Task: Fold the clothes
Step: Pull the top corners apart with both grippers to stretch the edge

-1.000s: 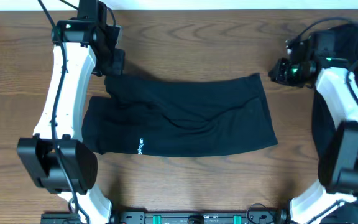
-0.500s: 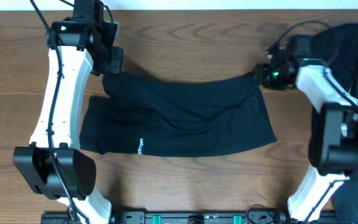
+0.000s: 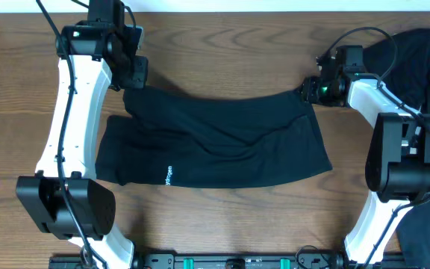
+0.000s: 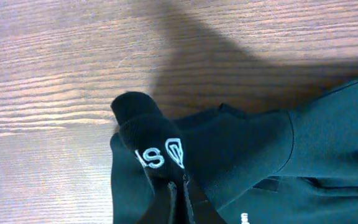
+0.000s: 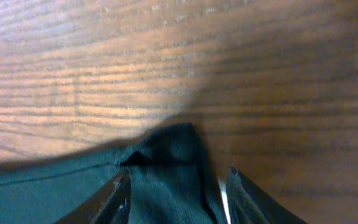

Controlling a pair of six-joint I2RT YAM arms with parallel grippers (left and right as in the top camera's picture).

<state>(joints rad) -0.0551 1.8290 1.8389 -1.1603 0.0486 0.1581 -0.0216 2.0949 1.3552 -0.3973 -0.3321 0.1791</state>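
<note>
At far corners of the clothes, the left gripper pinches fabric; the right gripper, spread, straddles a corner.

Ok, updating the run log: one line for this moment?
left tool: shut on clothes corner | right tool: open, straddling far-right corner | clothes: spread out, creased

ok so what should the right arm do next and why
Probably close the right fingers: they stand open on either side of the garment's far right corner, while the left fingers grip the far left one.
</note>
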